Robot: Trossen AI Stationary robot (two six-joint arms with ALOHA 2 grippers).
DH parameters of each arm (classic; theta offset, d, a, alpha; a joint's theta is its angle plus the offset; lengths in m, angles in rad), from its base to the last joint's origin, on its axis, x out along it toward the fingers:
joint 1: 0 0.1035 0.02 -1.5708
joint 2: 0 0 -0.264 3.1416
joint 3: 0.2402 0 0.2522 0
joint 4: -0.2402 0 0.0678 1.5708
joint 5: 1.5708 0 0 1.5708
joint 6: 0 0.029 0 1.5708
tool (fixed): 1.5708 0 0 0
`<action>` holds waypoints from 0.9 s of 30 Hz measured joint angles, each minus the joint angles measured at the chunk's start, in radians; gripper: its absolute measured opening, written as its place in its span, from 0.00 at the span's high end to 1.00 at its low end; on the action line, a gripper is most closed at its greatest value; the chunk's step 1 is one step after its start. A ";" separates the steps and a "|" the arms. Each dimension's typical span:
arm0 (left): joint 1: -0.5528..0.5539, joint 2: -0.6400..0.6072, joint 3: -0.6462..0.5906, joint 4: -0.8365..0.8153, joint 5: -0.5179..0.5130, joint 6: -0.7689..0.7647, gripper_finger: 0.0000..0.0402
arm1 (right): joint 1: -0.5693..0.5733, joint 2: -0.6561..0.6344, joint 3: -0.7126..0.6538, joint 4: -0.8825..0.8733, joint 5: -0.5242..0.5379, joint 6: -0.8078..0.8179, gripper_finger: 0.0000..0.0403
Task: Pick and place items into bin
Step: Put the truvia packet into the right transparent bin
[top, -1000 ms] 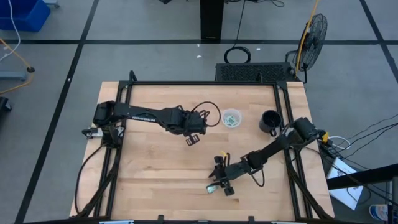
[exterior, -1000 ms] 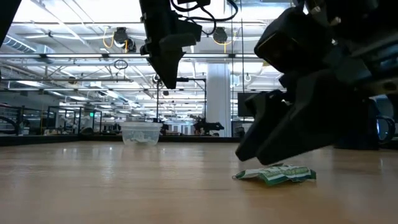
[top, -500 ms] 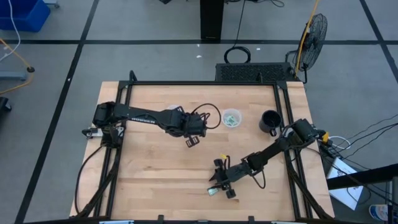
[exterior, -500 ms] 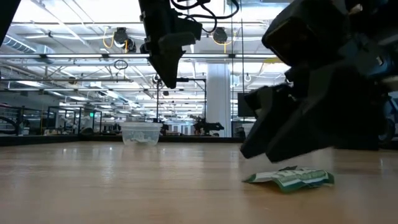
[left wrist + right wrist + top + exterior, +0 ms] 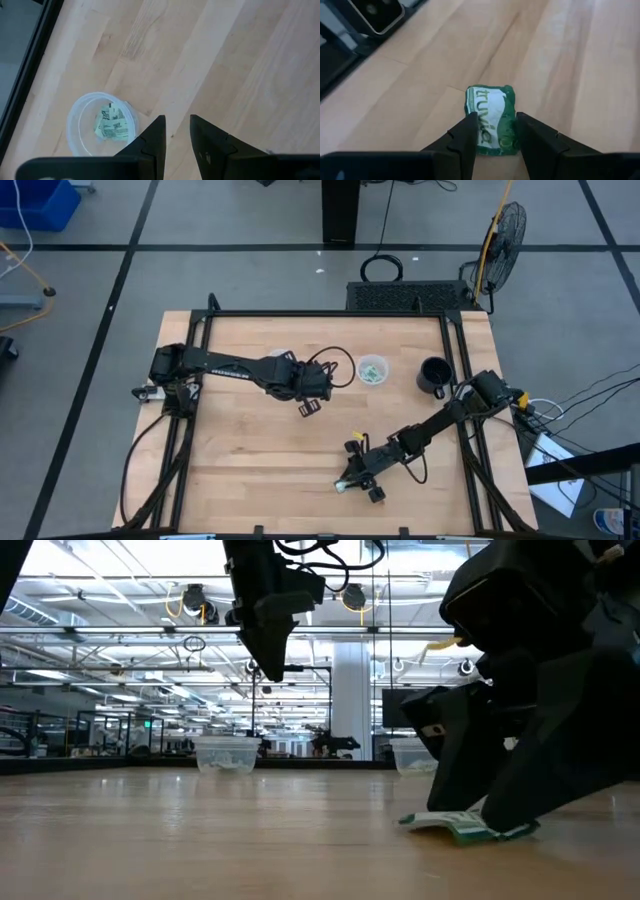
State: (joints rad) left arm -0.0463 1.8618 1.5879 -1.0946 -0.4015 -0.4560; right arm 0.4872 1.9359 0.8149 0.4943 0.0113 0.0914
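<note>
One green-and-white packet (image 5: 490, 107) lies flat on the wooden table, near its near edge (image 5: 342, 487). My right gripper (image 5: 497, 132) is down at it, open by a narrow gap, and the packet shows between the fingers; in the low view the gripper (image 5: 490, 815) reaches table level at the packet (image 5: 445, 823). A clear plastic cup (image 5: 372, 370) at the table's middle holds a few more packets (image 5: 112, 125). My left gripper (image 5: 308, 407) hangs above the table beside that cup, open by a narrow gap (image 5: 177, 132), and holds nothing. My right gripper comes at the packet from above, slanting toward the near edge. One fingertip (image 5: 470, 125) stands over the packet's one long edge (image 5: 468, 102), and the other fingertip (image 5: 527, 127) is against the opposite edge (image 5: 512, 107). The packet lies flat on the table.
A black mug (image 5: 434, 376) stands to the right of the clear cup, near the right arm's base. Dark rails (image 5: 460, 360) frame the table. Bare wood lies between the packet and the cup (image 5: 228, 753).
My right gripper has moved a little toward the near edge and come down from just above the packet onto it. The packet has slid a short way along the table and stays flat.
</note>
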 joint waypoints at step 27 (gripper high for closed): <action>0.000 0.001 0.000 -0.002 0.000 0.006 0.77 | -0.098 -0.502 -0.006 -0.675 0.285 -0.165 0.98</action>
State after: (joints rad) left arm -0.0463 1.8626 1.5879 -1.0967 -0.4019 -0.4503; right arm 0.3889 1.4340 0.8085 -0.1812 0.2961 -0.0736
